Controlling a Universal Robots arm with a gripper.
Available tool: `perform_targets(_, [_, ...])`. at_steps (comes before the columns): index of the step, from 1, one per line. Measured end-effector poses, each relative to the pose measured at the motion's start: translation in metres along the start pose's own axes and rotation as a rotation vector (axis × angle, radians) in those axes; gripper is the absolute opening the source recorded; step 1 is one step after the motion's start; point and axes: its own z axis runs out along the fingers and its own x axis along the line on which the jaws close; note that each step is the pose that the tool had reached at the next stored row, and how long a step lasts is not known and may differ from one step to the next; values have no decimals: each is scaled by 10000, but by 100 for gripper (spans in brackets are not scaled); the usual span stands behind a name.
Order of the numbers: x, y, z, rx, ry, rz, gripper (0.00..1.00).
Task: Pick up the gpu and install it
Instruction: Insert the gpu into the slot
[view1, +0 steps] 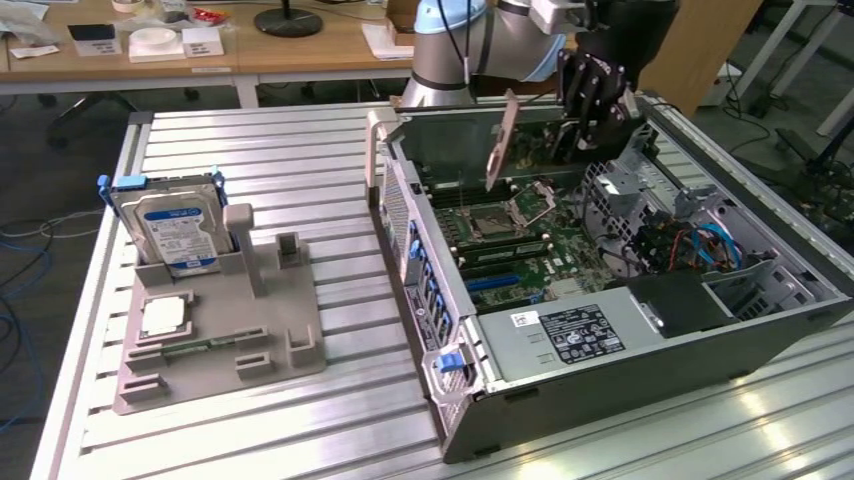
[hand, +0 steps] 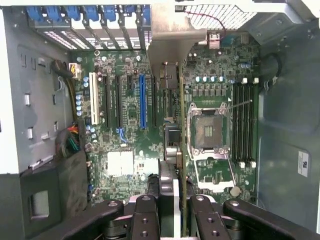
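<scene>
The gpu (view1: 503, 140) hangs over the open case (view1: 627, 372) — clamped edge-on between the tool's (hand: 175, 202) narrowed jaws.

The hand (hand: 176, 202) grips the gpu (hand: 171, 80) edge-on above the motherboard (hand: 131, 131).

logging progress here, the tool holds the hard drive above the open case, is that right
Not quite. The tool holds the gpu, not the hard drive, above the open case. The exterior view shows it: the hard drive stands in the gray stand outside the case, on that view's left.
</scene>
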Motion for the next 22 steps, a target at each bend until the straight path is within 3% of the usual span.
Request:
perform_targets(1, [1, 14, 17, 0, 9, 15, 28])
perform_targets(5, [-2, 62, 90, 12, 140, 193, 28])
perform_targets(7, [0, 82, 124, 16, 155, 254, 28])
perform_targets(12, [9, 237, 203, 15, 155, 261, 28])
perform_targets(22, [40, 250, 382, 2, 143, 53, 28])
